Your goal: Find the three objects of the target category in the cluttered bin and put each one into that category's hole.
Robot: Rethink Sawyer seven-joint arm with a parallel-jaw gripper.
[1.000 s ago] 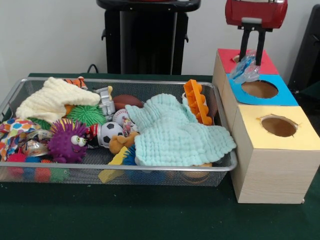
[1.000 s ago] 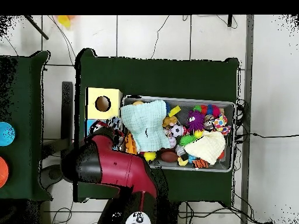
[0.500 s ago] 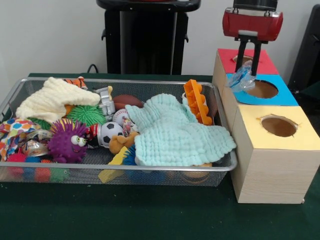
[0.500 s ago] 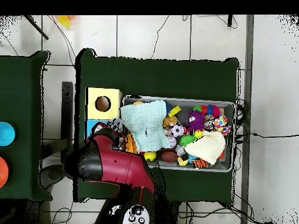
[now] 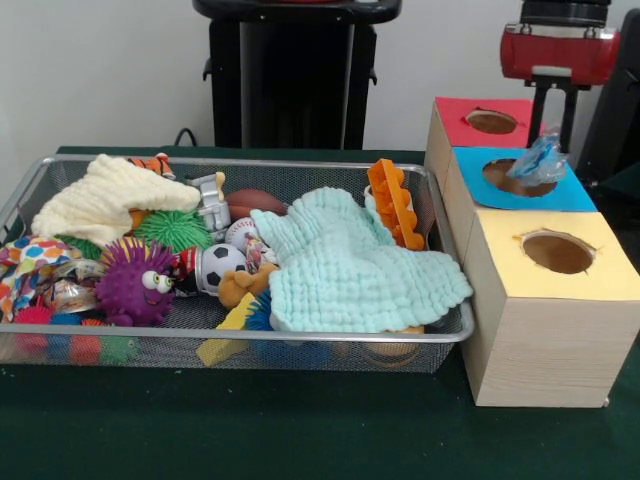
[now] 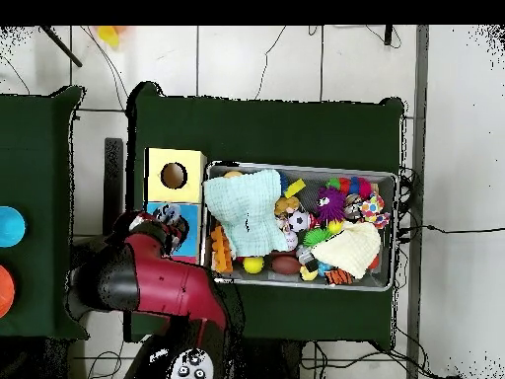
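Note:
The wire mesh bin (image 5: 240,161) sits on the green table, full of toys and cloths; it also shows in the overhead view (image 6: 299,284). To its right stands a row of boxes. The blue-topped box (image 5: 573,192) is in the middle, with its round hole (image 5: 512,177). My gripper (image 5: 553,138) hangs over the right part of that hole, shut on a crinkly clear-blue plastic piece (image 5: 541,160). The piece dangles just above the hole's rim. In the overhead view my red arm (image 6: 148,281) covers part of the blue top.
A red-topped box (image 5: 490,121) stands behind the blue one and a yellow-topped box (image 5: 550,250) in front. In the bin lie a mint cloth (image 5: 350,262), a cream cloth (image 5: 100,200), a purple spiky toy (image 5: 135,283), an orange toy (image 5: 393,203) and small balls.
My gripper has moved right in the front view with the plastic piece, from the blue box's left edge to over its hole. The red box's hole is uncovered.

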